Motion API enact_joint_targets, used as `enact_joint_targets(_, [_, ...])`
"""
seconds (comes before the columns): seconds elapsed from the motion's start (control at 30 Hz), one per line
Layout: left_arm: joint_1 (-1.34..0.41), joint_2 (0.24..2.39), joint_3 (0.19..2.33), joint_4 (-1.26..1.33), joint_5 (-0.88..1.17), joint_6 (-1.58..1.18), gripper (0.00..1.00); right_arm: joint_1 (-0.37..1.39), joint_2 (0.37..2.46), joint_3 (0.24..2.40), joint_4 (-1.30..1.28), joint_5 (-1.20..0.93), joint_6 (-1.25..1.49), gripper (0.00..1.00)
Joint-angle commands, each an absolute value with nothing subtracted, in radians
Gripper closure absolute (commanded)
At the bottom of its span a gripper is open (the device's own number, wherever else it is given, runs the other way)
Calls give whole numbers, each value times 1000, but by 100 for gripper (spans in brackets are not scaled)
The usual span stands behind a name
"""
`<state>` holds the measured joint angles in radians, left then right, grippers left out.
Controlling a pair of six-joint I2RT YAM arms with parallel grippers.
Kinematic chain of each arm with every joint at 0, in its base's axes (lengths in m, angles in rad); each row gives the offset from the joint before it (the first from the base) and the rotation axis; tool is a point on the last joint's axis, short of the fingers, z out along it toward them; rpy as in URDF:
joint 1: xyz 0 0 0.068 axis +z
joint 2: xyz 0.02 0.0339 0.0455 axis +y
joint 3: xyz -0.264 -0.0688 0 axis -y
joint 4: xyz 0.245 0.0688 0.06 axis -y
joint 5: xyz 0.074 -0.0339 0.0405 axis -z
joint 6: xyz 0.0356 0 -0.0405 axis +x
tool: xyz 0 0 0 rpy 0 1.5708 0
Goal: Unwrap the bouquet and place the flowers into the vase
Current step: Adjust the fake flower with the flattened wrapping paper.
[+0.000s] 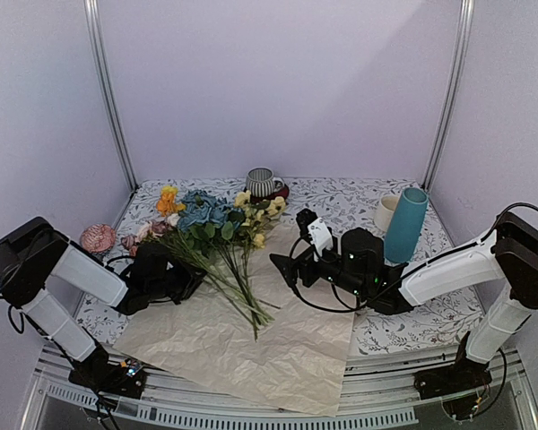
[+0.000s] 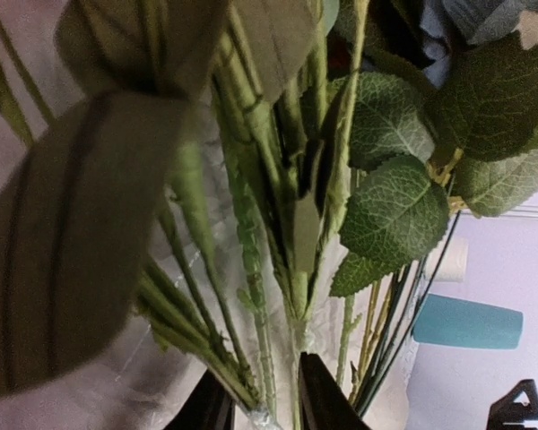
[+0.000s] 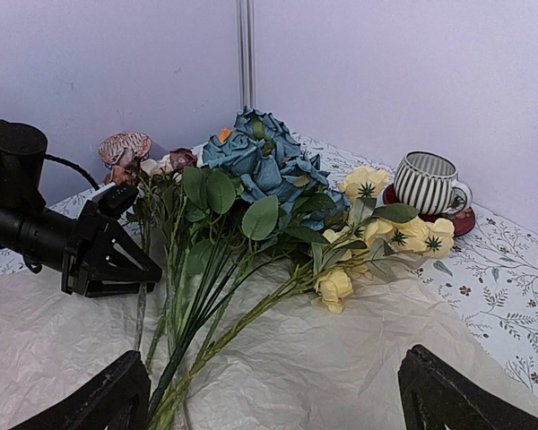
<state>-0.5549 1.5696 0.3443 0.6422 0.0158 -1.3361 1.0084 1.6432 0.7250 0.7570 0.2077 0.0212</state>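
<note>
Both arms reach in low from either side, with the flowers [image 1: 217, 233] lying between them on flat-spread wrapping paper [image 1: 251, 349].
The left gripper [image 1: 184, 279] slants down at the stems, its jaws narrow with a few stems between them; whether they pinch is unclear. The right gripper [image 1: 285, 262] points toward the blooms, jaws wide and holding nothing. The vase [image 1: 405, 224] stands upright at the right rear beside a cream mug [image 1: 385, 213]. A striped cup [image 1: 263, 182] sits behind the blooms. A leaf-print tablecloth [image 1: 412, 331] covers the table, and the walls [image 1: 278, 81] are pale lilac.
</note>
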Motion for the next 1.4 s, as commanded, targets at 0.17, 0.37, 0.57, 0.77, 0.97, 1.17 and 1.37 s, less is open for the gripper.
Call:
enact_joint_targets(0.17, [-532, 1534, 362, 637, -17, -1306, 86, 1011, 1651, 730, 771, 200, 12, 1])
enact_joint_targets(0.37, [-529, 1476, 355, 585, -51, -1278, 93, 1011, 1651, 730, 770, 197, 12, 1])
enact_joint_targets(0.57, [-528, 1352, 335, 456, -154, -1248, 94, 1011, 1652, 731, 768, 194, 12, 1])
enact_joint_targets(0.77, [-529, 1236, 324, 342, -228, -1206, 94, 1012, 1653, 732, 767, 194, 11, 1])
enact_joint_targets(0.97, [-528, 1125, 329, 240, -278, -1149, 95, 1012, 1655, 732, 766, 193, 11, 1])
enact_joint_targets(1.17, [-528, 1017, 344, 134, -334, -1103, 95, 1011, 1658, 736, 765, 187, 11, 1])
enact_joint_targets(1.37, [-528, 914, 369, 52, -362, -1047, 96, 1011, 1658, 736, 764, 186, 11, 1])
